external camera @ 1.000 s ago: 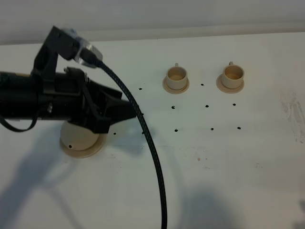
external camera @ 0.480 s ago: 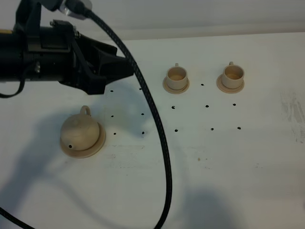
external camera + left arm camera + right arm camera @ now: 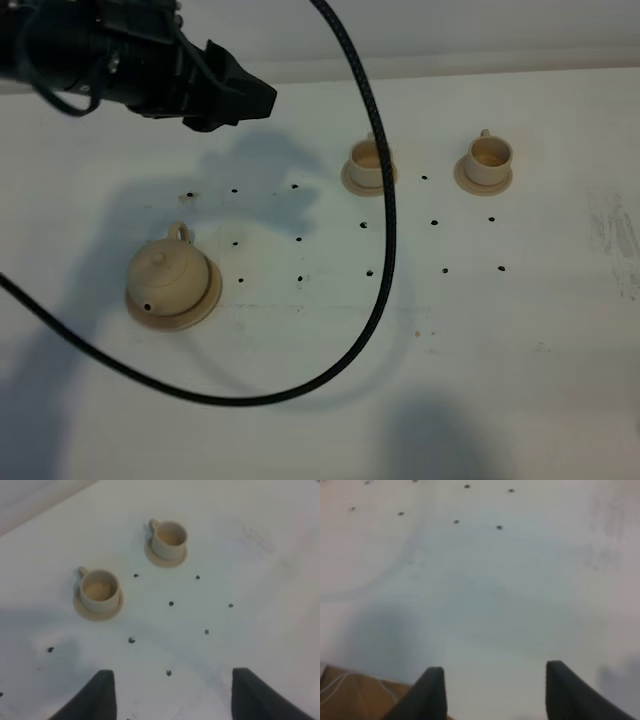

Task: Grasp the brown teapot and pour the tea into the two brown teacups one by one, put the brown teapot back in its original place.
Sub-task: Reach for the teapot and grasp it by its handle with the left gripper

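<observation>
Step in hand, by the look of it, is the last one. The brown teapot sits upright, lid on, on its wide saucer at the near left of the desk, so it seems to be back in its place. The two brown teacups stand side by side well apart from it toward the back, each on its own small saucer. Whether they hold tea is too small to tell.

The left tool hangs high over the back left of the desk, clear of the teapot. In its wrist view the left tool has its fingers spread wide with nothing between them, and both cups lie ahead of it. The right tool is likewise spread and empty, over bare desk. A black cable loops across the middle, passing in front of the nearer cup.

If the pouring is indeed done, the next move probably calls only for drawing the arm off to rest without the cable brushing a cup.

A second ago the left arm lay low over the teapot, hiding its handle and top. Since then it has risen and pulled back toward the far left, leaving the pot uncovered and unmoved.
</observation>
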`<state>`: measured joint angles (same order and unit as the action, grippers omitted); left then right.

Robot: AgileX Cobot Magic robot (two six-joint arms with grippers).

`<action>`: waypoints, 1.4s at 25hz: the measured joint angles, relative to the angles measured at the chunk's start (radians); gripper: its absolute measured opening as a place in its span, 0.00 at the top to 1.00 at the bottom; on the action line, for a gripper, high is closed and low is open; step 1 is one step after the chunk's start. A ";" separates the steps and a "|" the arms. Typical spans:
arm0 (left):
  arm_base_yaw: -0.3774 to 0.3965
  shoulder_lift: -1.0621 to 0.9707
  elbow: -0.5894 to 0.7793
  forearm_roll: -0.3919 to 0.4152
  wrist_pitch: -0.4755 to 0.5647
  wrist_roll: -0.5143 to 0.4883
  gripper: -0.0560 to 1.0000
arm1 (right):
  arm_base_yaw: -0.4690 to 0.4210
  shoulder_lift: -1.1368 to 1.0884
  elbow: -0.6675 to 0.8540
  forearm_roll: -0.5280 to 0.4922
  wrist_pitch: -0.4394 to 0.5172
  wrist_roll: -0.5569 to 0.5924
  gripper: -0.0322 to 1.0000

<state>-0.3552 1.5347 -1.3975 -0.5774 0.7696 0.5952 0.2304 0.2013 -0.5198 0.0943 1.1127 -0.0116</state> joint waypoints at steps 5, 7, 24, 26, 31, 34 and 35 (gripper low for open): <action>0.000 0.083 -0.072 0.013 0.029 0.000 0.49 | -0.106 -0.024 0.000 -0.013 -0.001 -0.006 0.55; 0.000 0.109 -0.097 0.019 0.036 -0.001 0.49 | -0.141 -0.059 0.000 -0.021 0.000 -0.007 0.55; -0.131 0.300 -0.427 0.434 0.379 -0.248 0.49 | -0.169 -0.205 0.000 -0.066 0.000 -0.018 0.55; -0.150 0.337 -0.458 0.506 0.422 -0.289 0.49 | -0.169 -0.205 0.000 -0.066 0.000 -0.018 0.55; -0.159 0.449 -0.491 0.651 0.421 -0.402 0.49 | -0.169 -0.205 0.000 -0.067 0.000 -0.018 0.55; -0.159 0.515 -0.492 0.685 0.423 -0.472 0.49 | -0.169 -0.205 0.000 -0.067 0.000 -0.018 0.55; -0.159 0.535 -0.492 0.688 0.423 -0.490 0.49 | -0.169 -0.205 0.000 -0.067 0.000 -0.018 0.55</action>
<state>-0.5139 2.0693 -1.8891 0.1106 1.1922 0.1048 0.0617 -0.0042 -0.5198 0.0276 1.1126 -0.0297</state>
